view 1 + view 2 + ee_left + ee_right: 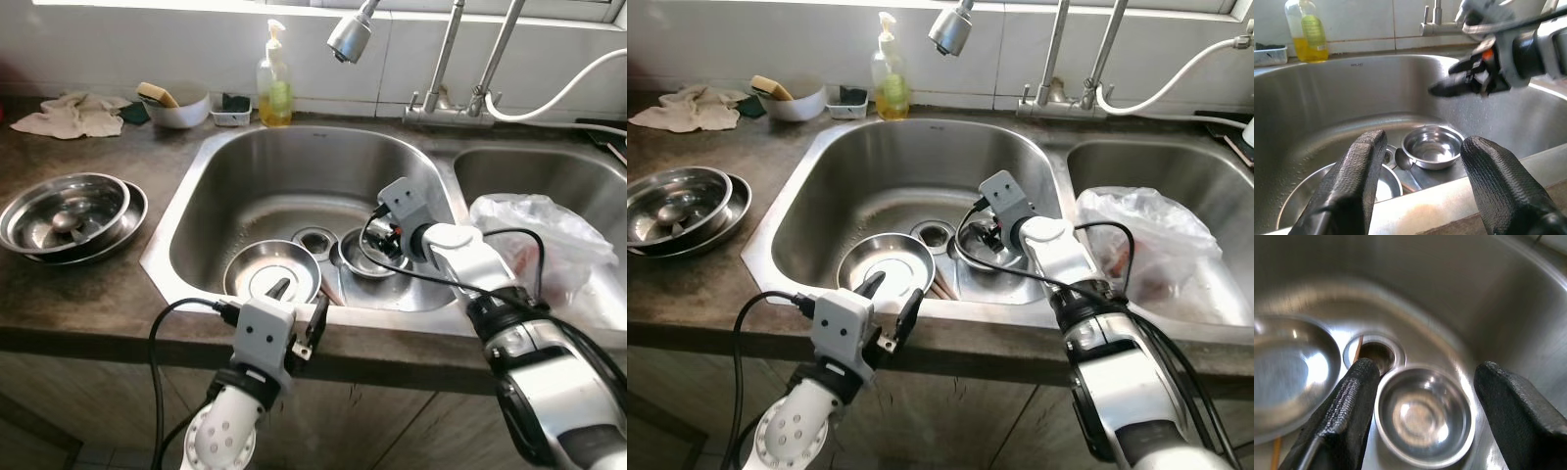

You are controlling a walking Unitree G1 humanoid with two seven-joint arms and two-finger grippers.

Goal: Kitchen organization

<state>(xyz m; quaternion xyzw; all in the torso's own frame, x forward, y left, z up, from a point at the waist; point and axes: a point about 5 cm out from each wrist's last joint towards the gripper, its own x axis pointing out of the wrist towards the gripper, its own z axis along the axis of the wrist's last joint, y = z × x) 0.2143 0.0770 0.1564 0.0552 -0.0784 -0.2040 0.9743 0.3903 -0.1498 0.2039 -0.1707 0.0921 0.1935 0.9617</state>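
We see right tool [1422,418] wide open, empty, over small steel bowl [1423,415] at sink [294,157] drain's 3 o'clock | left tool [1422,191] open, empty | bowl light, stiff, slippery; we'd pinch rim

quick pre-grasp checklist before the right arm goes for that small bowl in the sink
1. Right pincer open: ok, fingers spread wide.
2. Aligned with target: ok, small steel bowl sits between the fingers in the right wrist view.
3. Bowl upright and empty: ok.
4. Contact made: not ok, the pincer hangs above the bowl.
5. Neighbours clear: cannot tell, a spoon and the large steel plate lie close beside the bowl.
6. Left pincer out of the way: ok, open at the sink's front edge.
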